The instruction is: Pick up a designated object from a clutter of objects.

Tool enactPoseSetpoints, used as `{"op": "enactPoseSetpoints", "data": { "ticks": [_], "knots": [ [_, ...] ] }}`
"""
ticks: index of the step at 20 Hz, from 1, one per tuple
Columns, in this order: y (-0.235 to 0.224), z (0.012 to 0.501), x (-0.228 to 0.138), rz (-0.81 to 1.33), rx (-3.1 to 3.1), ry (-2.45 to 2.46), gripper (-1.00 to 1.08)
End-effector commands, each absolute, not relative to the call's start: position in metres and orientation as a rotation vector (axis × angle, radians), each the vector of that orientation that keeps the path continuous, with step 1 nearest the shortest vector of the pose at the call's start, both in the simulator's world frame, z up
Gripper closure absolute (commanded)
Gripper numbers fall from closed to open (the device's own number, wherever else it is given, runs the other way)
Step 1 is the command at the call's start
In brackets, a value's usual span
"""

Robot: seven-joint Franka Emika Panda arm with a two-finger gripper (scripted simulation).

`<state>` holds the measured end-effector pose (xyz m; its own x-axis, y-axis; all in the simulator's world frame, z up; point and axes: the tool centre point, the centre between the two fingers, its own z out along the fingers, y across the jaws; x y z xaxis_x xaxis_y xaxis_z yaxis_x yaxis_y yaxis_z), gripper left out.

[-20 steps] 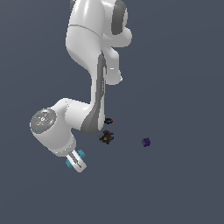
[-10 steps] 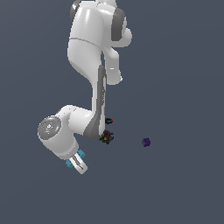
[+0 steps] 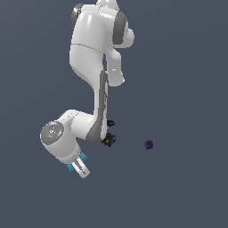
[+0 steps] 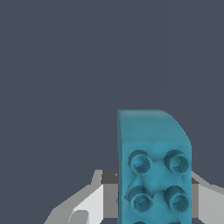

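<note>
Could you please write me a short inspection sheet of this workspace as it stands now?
Surface: plain dark grey floor.
Job's things: cyan studded brick sits between the pincer's fingers in the wrist view.
Clutter: purple lump apart on the exterior view's right; dark multicoloured lump and black-and-red piece beside the arm.
Grippers: pincer, whether closed cannot be told.
Cables: nothing seen.
Surroundings: nothing seen.

This is a bare simulated scene, not a real room: a flat, even slate-grey ground fills both views with no walls, furniture or shadows. The smooth white arm and a tiny purple lump, well apart from the hand, look computer-rendered.
</note>
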<state>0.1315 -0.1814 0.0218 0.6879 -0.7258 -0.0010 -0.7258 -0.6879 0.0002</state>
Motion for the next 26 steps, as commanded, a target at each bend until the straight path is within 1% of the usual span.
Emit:
{"op": "enactPoseSetpoints", "data": {
  "ticks": [1,9,15,21,26],
  "knots": [
    [-0.182,0.022,0.132,0.0,-2.886,1.241,1.08],
    [-0.181,0.023,0.131,0.0,-2.886,1.241,1.08],
    [-0.173,0.032,0.127,0.0,-2.886,1.241,1.08],
    [-0.154,0.055,0.118,0.0,-2.886,1.241,1.08],
    [-0.128,0.085,0.106,0.001,-2.885,1.241,1.08]
  ]
}}
